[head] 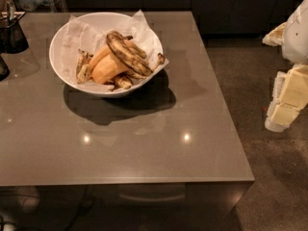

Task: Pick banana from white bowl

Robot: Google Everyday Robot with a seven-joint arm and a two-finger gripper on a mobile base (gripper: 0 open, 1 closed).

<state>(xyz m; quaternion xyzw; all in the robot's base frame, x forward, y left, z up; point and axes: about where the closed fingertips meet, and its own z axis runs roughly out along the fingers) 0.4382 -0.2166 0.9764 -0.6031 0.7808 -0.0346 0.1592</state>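
Observation:
The white bowl (57,57) stands at the far left-middle of the grey table, lined with crumpled white paper. The banana (127,55), long, curved and heavily streaked dark brown, lies on top of the pile, running from upper left to lower right. Under it sits a smooth pale-orange rounded fruit (107,66), with smaller brown-spotted bananas (83,67) around it. My gripper (288,96), white and pale yellow, is at the right edge of the view, off the table over the floor, well to the right of the bowl and holding nothing that I can see.
A black wire holder (11,32) stands at the table's far left corner, with another dark object (2,67) at the left edge. The table's right edge (226,114) borders a dark speckled floor. Dark cabinets run behind.

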